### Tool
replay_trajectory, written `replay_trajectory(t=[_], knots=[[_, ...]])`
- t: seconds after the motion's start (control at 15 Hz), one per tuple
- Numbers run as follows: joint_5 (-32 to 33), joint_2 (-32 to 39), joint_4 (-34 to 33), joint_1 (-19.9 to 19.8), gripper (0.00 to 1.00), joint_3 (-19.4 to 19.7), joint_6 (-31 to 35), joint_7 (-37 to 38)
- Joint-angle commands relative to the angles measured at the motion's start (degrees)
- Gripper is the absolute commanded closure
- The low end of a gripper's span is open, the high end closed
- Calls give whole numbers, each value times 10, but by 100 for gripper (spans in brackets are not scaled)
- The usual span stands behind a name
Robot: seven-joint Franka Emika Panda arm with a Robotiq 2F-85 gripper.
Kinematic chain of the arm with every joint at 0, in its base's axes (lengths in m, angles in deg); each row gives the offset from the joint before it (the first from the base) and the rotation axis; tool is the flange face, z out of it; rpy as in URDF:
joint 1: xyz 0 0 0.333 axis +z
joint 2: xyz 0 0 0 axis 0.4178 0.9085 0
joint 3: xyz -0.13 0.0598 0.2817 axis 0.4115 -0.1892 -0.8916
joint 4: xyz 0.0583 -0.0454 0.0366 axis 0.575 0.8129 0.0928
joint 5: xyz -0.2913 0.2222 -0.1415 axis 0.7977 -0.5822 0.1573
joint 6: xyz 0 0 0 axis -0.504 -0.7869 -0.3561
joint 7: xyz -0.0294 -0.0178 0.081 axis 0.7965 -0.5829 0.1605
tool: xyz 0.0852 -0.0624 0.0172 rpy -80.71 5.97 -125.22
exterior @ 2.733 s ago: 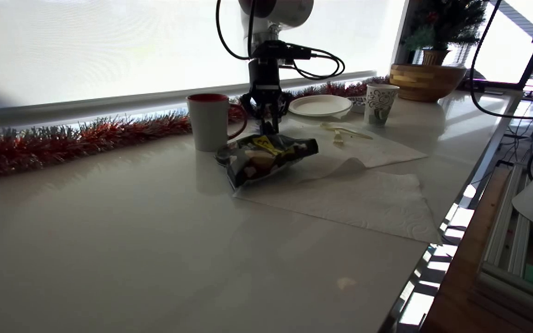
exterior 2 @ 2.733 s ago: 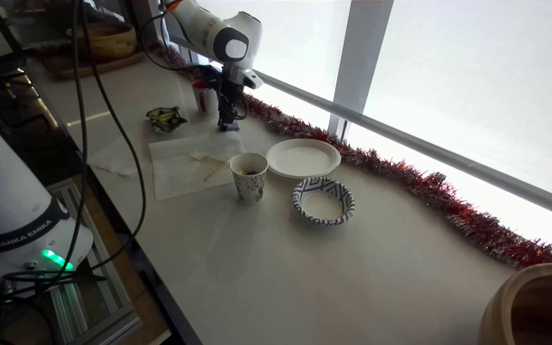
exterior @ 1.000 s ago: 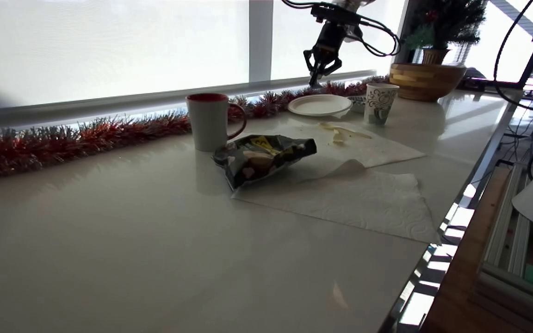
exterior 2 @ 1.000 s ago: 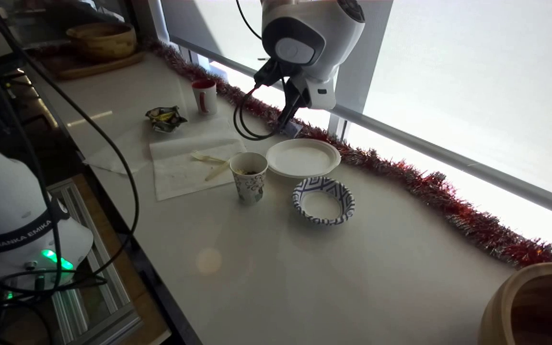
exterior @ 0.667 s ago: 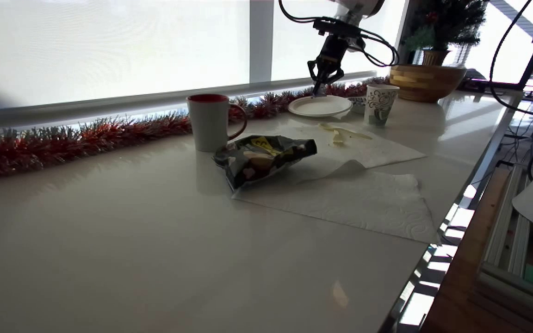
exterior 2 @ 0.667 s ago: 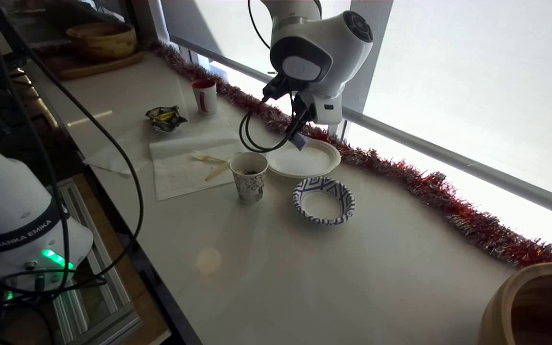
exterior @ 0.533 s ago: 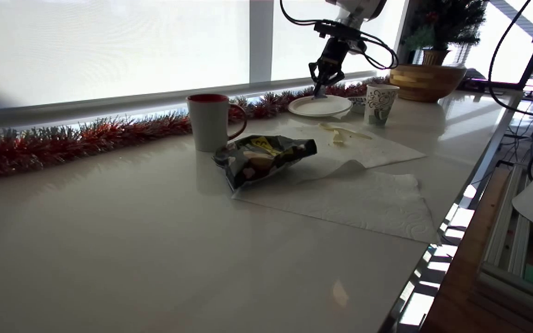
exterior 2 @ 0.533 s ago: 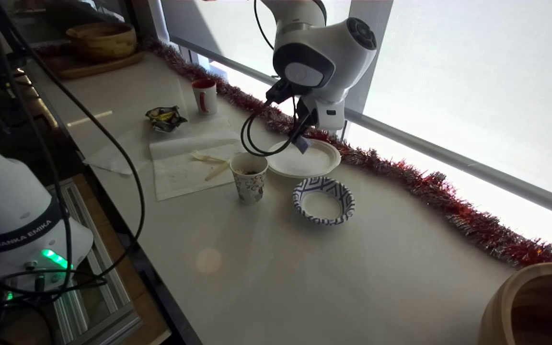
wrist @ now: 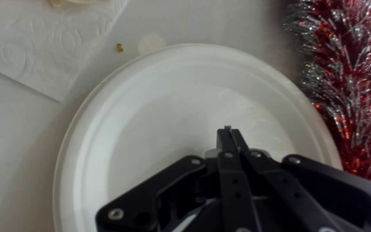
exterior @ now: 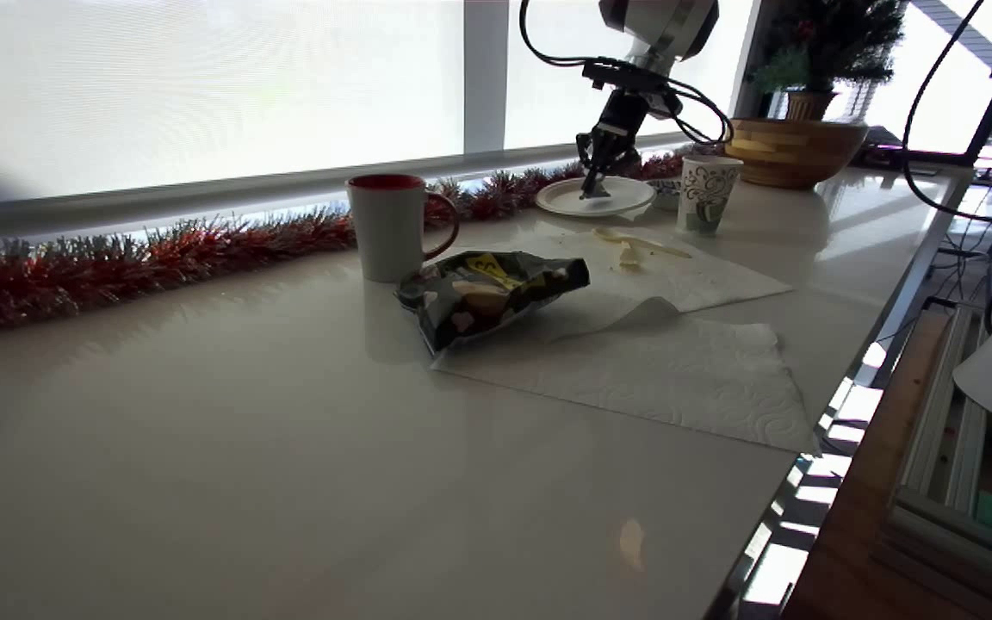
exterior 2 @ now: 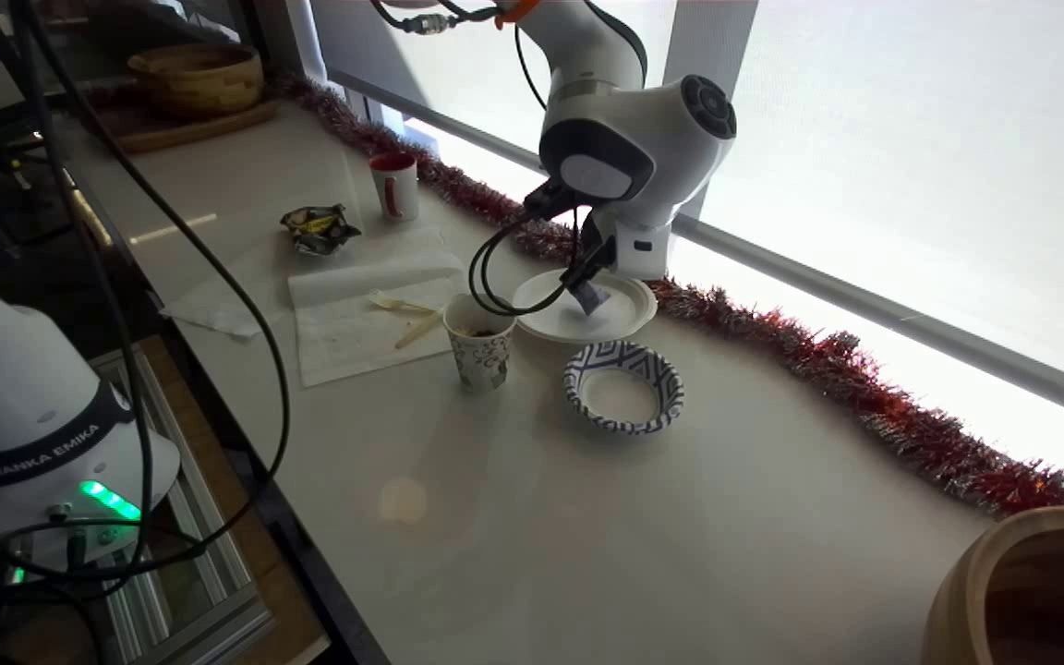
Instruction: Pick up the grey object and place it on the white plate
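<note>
Over the white plate (wrist: 172, 109), the grey object (exterior 2: 591, 297) is gripped between the closed jaws; whether the plate is touched by it cannot be made out. Just beside the plate, a patterned bowl (exterior 2: 621, 397) is set on the counter (exterior 2: 587, 517), and near the plate a paper cup (exterior 2: 479, 362) is placed. Well apart from the plate, a red-rimmed mug (exterior: 387, 231) is seen upright.

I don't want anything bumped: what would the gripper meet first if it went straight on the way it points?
Most likely the plate: the gripper points down at it, and the grey object in its grip would probably touch first. The gap, if any, is unclear.
</note>
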Motion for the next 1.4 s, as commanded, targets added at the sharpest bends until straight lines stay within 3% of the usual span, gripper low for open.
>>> replay_trajectory(t=[0.0,0.13,0.4,0.8,1.33], knots=[[-15,25,-27,-2,73,-5,-24,18],[-28,14,-22,-13,69,-5,-28,13],[-49,-20,1,-32,42,14,-31,18],[-30,-50,11,-44,2,62,-18,59],[-32,-27,-16,-43,0,76,16,119]])
